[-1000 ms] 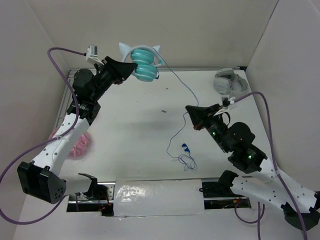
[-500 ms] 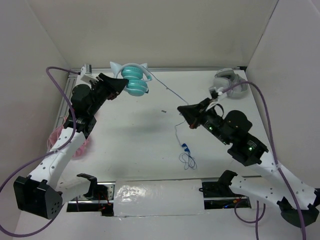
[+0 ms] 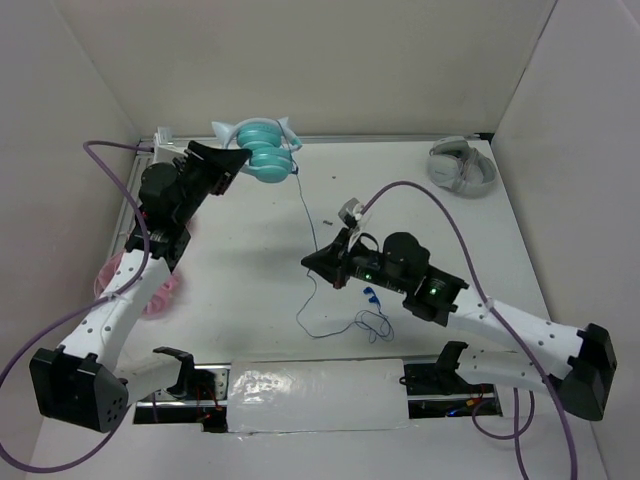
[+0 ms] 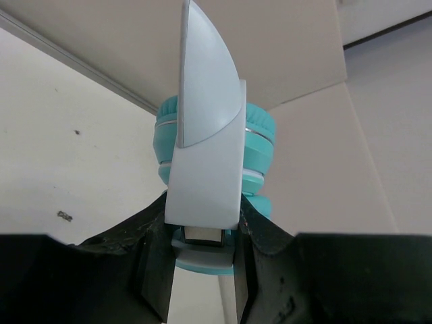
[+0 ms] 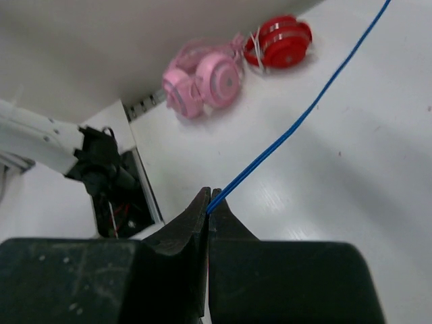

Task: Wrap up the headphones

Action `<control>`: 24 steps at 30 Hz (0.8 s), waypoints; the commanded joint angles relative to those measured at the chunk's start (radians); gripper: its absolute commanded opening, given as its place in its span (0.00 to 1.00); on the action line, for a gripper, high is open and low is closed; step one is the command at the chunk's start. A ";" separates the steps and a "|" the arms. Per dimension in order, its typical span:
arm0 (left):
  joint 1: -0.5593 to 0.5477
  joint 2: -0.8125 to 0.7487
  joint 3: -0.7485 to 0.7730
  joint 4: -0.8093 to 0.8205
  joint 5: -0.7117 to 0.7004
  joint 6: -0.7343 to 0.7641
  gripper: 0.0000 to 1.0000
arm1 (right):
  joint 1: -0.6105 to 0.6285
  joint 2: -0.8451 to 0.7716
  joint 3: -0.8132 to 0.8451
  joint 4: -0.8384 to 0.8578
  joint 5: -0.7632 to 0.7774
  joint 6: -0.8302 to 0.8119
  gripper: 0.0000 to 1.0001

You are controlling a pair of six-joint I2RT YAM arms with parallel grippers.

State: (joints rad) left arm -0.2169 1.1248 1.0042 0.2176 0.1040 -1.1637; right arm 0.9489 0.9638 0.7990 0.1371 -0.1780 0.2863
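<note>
The teal headphones with the white cat-ear headband are held up near the back wall by my left gripper, which is shut on the headband where it meets an ear cup. The thin blue cable runs down from them to my right gripper, which is shut on the cable near mid-table. The rest of the cable lies in loose loops on the table near the front. In the right wrist view my jaws pinch the cable at their tips.
Grey-white headphones lie at the back right. Pink headphones lie at the left edge, partly under my left arm; with red headphones beside the pink ones in the right wrist view. A foil strip lies at the front edge.
My right gripper has swung left and toward the front with the cable, pulling it down across the middle. My left gripper has moved the headphones slightly left.
</note>
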 commanded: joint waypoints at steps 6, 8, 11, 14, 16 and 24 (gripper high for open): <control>0.039 -0.023 0.085 0.239 0.331 -0.230 0.00 | -0.005 0.075 -0.167 0.389 -0.037 -0.081 0.00; 0.042 -0.028 0.079 0.262 0.385 -0.252 0.00 | -0.022 0.093 -0.173 0.413 -0.057 -0.079 0.00; 0.048 -0.030 0.063 0.336 0.514 -0.315 0.00 | -0.061 0.113 -0.190 0.482 -0.095 -0.058 0.00; 0.062 -0.010 0.086 0.387 0.690 -0.370 0.00 | -0.102 0.136 -0.216 0.568 -0.101 -0.026 0.00; 0.062 0.015 0.097 0.422 0.776 -0.392 0.00 | -0.136 0.164 -0.227 0.640 -0.135 0.008 0.00; 0.051 0.075 0.073 0.500 0.737 -0.383 0.00 | -0.092 0.099 -0.208 0.622 -0.195 -0.021 0.00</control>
State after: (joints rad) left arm -0.1619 1.2003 1.0496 0.5770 0.8486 -1.5261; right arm 0.8268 1.1271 0.5797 0.7040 -0.3569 0.2924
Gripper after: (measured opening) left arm 0.443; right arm 0.010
